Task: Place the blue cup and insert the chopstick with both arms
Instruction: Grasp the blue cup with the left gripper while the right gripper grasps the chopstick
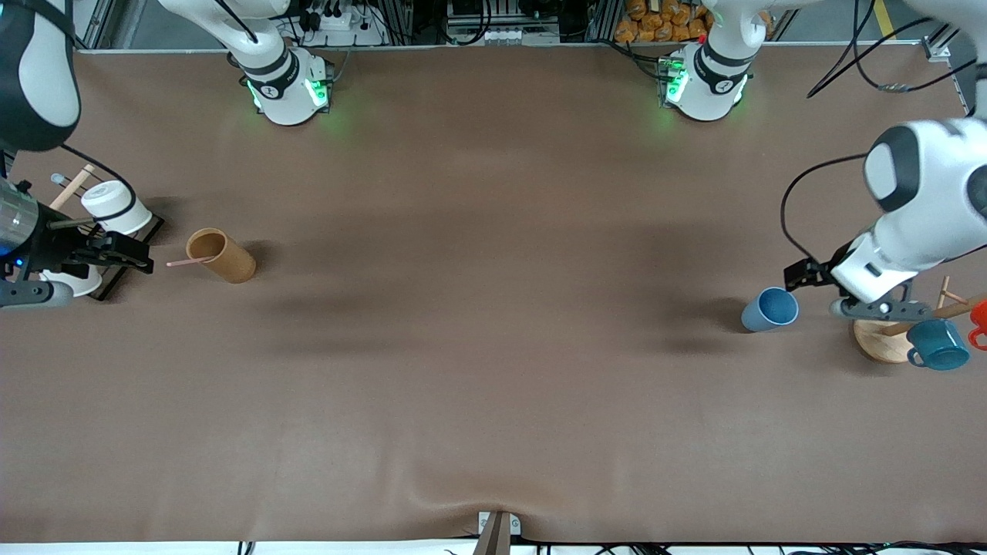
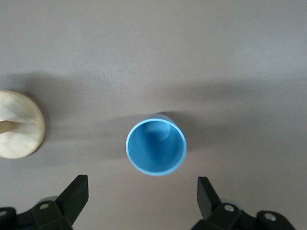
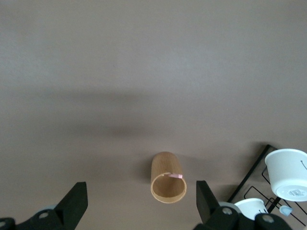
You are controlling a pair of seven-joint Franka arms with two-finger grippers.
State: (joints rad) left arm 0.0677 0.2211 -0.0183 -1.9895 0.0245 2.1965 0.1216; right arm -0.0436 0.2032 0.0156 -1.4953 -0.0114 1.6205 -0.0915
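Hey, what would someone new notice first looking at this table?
Probably the blue cup standing at the left arm's end, with the open left gripper right beside it. At the right arm's end, the chopstick pokes out of a tan cup, the open right gripper close by.

So the blue cup was a small plain light-blue tumbler, sitting at the right of the front frame with its mouth open and empty. The chopstick, thin and pale pink, poked out of a tan cup's mouth at mid-left.
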